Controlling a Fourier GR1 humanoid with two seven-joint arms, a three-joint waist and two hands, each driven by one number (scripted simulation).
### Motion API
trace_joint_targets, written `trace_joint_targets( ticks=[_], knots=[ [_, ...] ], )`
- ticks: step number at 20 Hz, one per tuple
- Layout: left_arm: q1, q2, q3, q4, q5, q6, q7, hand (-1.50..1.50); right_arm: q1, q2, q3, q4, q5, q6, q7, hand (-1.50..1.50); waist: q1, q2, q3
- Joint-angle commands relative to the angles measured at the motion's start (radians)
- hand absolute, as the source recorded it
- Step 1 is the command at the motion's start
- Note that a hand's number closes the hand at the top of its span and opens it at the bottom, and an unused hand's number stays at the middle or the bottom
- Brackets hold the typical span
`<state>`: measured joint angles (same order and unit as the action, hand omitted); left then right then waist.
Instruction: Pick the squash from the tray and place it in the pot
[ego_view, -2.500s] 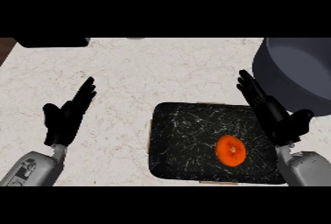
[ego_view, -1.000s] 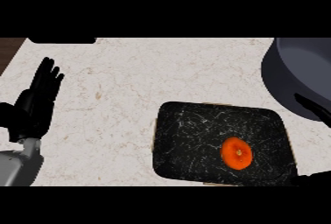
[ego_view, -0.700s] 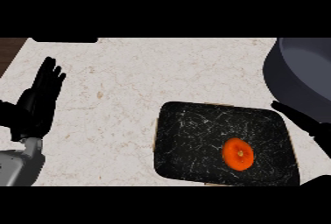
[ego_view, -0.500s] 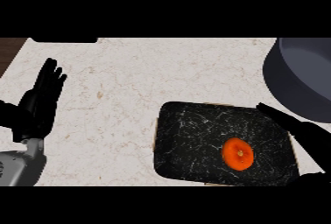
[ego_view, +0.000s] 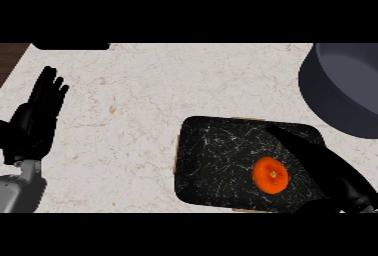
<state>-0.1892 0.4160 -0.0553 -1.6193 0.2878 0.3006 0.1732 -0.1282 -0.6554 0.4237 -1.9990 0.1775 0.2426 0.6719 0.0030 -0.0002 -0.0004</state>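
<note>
An orange round squash (ego_view: 271, 174) lies on the black marbled tray (ego_view: 214, 160), toward its right side. My right hand (ego_view: 323, 165) comes in from the lower right with its fingers straight, stretched over the tray's right part just beside the squash, open and holding nothing. The dark grey pot (ego_view: 347, 90) stands at the upper right, partly cut off by the edge. My left hand (ego_view: 33, 122) rests open at the far left, fingers up, far from the tray.
The counter (ego_view: 162, 95) is pale speckled stone. A dark object (ego_view: 70, 46) sits at the back left edge, and a brown strip (ego_view: 11, 57) shows past the counter's left edge.
My right hand has come back into view from the right edge and reached leftward over the tray toward the squash. The left hand has stayed at the far left.
</note>
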Motion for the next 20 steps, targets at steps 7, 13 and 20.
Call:
trace_joint_targets(
  ticks=[7, 13, 20],
  knots=[
    [-0.052, -0.058, 0.031, -0.016, -0.064, -0.007, 0.075, 0.00, 0.011, 0.138, -0.001, 0.074, 0.174, 0.072, 0.032, -1.50, -0.004, 0.000, 0.000],
    [0.043, -0.142, -0.010, -0.053, -0.143, 0.006, 0.024, 0.00, 0.070, 0.207, 0.003, 0.134, 0.276, 0.060, -0.066, -1.50, -0.002, 0.000, 0.001],
    [-0.018, -0.101, 0.121, 0.022, -0.098, -0.122, 0.022, 0.00, 0.028, 0.275, -0.088, 0.196, 0.324, 0.143, -0.050, -1.50, -0.004, 0.000, 0.000]
  ],
)
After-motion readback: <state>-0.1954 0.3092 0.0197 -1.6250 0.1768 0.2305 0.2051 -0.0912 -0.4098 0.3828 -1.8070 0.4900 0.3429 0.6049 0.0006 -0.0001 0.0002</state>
